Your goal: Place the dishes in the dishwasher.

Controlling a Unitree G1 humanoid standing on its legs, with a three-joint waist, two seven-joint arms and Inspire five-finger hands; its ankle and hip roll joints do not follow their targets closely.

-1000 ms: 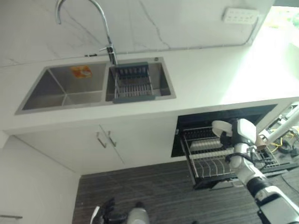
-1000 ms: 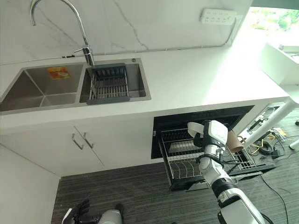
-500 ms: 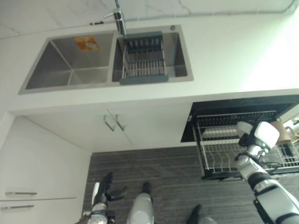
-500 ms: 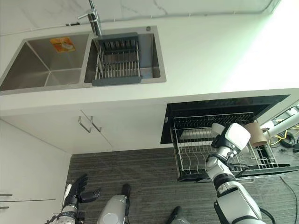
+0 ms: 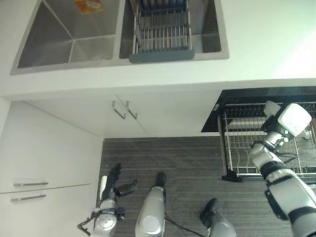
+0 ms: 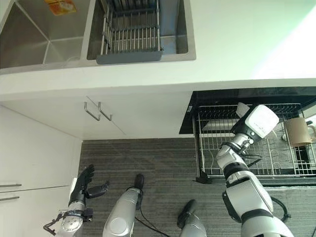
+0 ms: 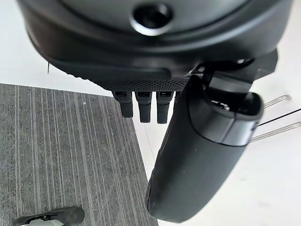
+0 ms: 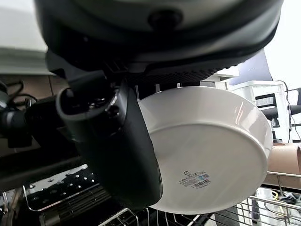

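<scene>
— Right wrist view, status of the plate?

— White plate [image 8: 211, 150] pinched by the right hand [image 8: 117, 141], thumb across its face, above the pulled-out dishwasher rack [image 6: 276, 168]. Underside label visible.

— Left hand?

— Left hand [image 6: 84, 185] low over the striped floor [image 5: 182, 163], fingers straight, holding nothing.

— Change from half a second ago?

— Camera has tilted down; the sink [image 5: 74, 39] now sits at the top edge. Right arm is lower over the rack.

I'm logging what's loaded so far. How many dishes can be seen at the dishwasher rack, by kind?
White plate, held in the right hand over the rack: 1
Brown cup, in the rack's right part: 1
Total: 2
Other items in the rack are too unclear to count.
</scene>
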